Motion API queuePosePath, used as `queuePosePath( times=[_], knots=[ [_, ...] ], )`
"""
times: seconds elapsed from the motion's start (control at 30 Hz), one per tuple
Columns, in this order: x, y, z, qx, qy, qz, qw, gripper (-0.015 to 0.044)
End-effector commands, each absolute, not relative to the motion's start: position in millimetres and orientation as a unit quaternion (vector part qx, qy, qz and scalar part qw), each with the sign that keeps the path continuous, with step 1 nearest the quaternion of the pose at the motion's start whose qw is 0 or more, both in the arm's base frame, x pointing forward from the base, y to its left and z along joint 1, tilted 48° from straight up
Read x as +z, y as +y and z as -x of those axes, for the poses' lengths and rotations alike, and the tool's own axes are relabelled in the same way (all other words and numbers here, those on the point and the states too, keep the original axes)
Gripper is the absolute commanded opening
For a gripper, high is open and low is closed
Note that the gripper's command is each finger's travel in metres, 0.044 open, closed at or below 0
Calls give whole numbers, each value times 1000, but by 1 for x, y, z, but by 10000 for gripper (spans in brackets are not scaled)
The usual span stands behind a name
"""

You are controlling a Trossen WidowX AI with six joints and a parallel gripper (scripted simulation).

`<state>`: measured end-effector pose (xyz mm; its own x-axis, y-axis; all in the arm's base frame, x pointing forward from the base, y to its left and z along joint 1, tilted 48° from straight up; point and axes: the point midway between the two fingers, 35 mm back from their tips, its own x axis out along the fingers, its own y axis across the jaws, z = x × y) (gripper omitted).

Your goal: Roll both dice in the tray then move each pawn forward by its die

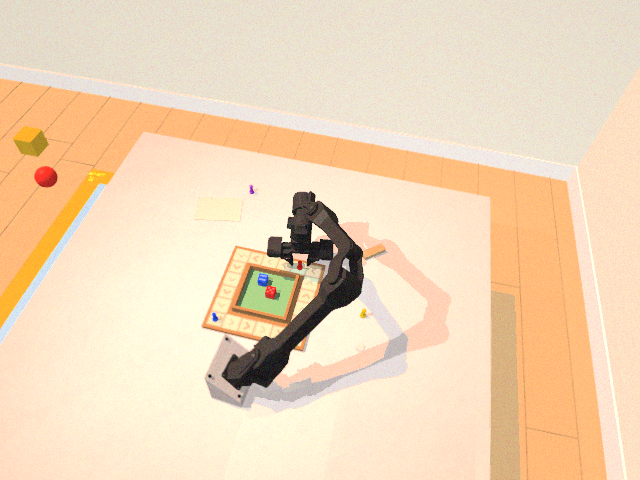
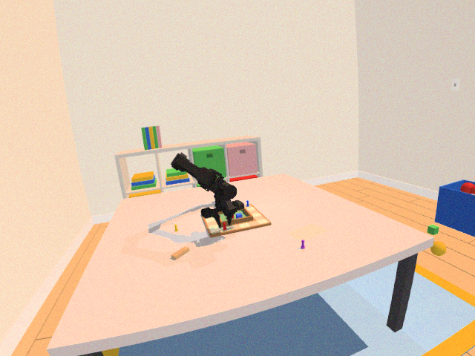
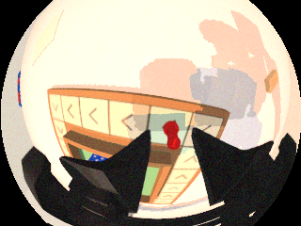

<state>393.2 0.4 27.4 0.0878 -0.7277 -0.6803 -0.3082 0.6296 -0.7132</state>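
Four pawns: red pawn (image 1: pixel 299 265), blue pawn (image 1: pixel 214 316), yellow pawn (image 1: pixel 363 313), purple pawn (image 1: pixel 251 189). Two dice: red die (image 1: pixel 270 292), blue die (image 1: pixel 262 279).

The dots on the red die (image 1: pixel 270 292) and blue die (image 1: pixel 263 279) are too small to count; the arm (image 1: pixel 330 289) hides part of the board (image 1: pixel 225 294).
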Motion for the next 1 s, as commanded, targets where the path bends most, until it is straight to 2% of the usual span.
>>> queuePosePath(
  times=[0.0,0.2,0.43,0.97],
  knots=[
    [24,-4,-392,-168,655,400,619,200],
    [24,-4,-392,-168,655,400,619,43],
    [24,-4,-392,-168,655,400,619,0],
    [74,55,-388,-139,658,424,606,0]
  ],
)
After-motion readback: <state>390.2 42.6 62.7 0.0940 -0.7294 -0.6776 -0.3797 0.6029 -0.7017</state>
